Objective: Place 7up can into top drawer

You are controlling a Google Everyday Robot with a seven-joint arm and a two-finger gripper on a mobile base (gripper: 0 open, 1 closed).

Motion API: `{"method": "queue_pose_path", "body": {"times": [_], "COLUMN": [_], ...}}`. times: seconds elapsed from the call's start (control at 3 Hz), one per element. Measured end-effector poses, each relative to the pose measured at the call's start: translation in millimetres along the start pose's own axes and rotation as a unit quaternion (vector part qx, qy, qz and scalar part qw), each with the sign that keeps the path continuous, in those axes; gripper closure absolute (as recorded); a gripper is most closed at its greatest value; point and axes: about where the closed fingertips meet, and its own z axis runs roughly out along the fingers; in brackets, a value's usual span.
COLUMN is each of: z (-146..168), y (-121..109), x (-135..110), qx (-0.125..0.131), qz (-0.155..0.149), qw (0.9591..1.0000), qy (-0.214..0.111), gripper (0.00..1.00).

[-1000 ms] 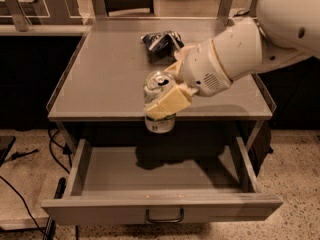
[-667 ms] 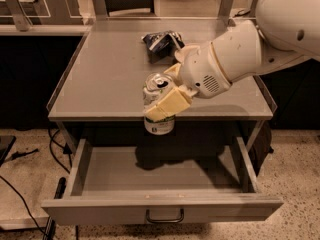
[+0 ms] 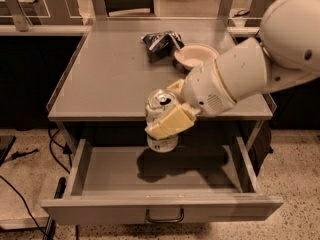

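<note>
The 7up can (image 3: 161,105) is white and green with a silver pull-tab top. It hangs upright in the air over the back part of the open top drawer (image 3: 160,174), just in front of the table's front edge. My gripper (image 3: 169,115) is shut on the can, one cream finger (image 3: 171,124) across its front, the other behind it. The drawer is pulled out wide, grey, with nothing in it; its curved metal handle (image 3: 165,217) shows on the front panel.
A grey table top (image 3: 110,74) sits above the drawer. At its back right lie a dark shiny snack bag (image 3: 159,43) and a shallow cream bowl (image 3: 195,55). My white arm (image 3: 250,69) reaches in from the right. Cables (image 3: 30,184) lie on the floor at left.
The can and gripper have moved a little forward and down over the open drawer. The bowl now shows behind the arm.
</note>
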Motion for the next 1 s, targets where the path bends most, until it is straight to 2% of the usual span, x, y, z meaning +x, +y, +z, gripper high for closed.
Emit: {"method": "queue_pose_path", "body": {"times": [0.33, 0.67, 1.0], "z": [18.0, 34.1, 33.5], "y": [33.9, 35.1, 34.5], "x": [39.2, 65.6, 65.1], "qx": [0.017, 0.048, 0.053], "qz": [0.008, -0.022, -0.037], "qw": [0.9998, 0.9985, 0.9978], "qy": [-0.005, -0.015, -0.012], "gripper": [1.0, 1.0, 1.0]}}
